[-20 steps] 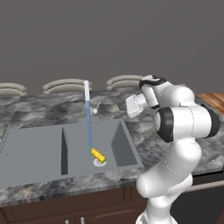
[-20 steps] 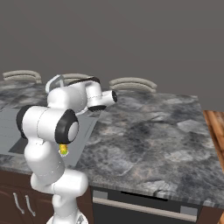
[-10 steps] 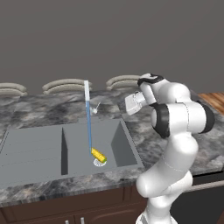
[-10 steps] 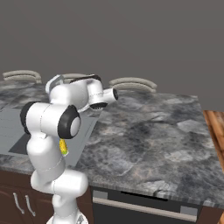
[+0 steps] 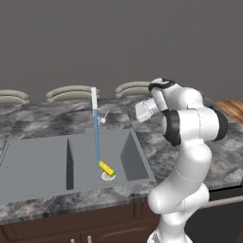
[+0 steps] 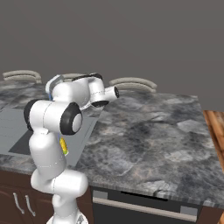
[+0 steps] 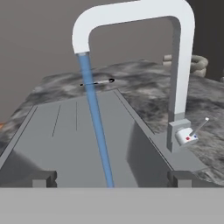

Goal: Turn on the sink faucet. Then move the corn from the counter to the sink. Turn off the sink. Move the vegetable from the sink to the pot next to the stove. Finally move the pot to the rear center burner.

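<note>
Since a second ago the wrist has turned toward the sink faucet (image 5: 94,105), which runs blue water. The corn (image 5: 107,169) lies on the sink (image 5: 38,163) drain. The gripper (image 7: 112,178), right of the faucet, stands wide apart, empty.

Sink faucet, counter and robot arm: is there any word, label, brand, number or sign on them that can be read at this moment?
None: no text shows anywhere.
The sink faucet bears only a red and a blue dot on its lever base, no letters.
The counter, the sink and the corn are unmarked.
</note>
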Robot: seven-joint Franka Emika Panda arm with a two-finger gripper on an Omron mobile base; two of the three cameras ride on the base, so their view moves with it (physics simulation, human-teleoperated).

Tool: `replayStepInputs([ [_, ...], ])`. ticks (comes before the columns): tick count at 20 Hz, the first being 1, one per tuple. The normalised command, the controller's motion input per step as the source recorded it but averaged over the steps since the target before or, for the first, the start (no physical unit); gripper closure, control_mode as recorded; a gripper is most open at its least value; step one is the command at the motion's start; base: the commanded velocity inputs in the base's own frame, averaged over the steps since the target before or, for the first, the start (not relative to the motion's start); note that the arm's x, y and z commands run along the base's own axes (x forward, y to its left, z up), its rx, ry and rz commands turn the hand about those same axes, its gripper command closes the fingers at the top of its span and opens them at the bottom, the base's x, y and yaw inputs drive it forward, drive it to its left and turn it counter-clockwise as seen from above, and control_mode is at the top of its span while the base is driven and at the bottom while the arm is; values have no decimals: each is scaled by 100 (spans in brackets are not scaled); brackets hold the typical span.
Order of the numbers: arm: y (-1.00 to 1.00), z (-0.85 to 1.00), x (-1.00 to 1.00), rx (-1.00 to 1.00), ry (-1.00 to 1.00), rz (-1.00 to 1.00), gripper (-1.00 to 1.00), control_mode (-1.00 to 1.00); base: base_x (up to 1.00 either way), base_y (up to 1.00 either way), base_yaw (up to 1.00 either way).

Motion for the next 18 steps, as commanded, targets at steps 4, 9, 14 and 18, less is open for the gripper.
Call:
replayStepInputs([
  [4, -2, 0, 14, 0, 2, 0, -100, -100, 0, 0, 0],
  [9, 0, 0, 12, 0, 1, 0, -100, -100, 0, 0, 0],
  [14, 0, 0, 17, 0, 0, 0, -100, -100, 0, 0, 0],
  [18, 0, 0, 11, 0, 0, 0, -100, -100, 0, 0, 0],
])
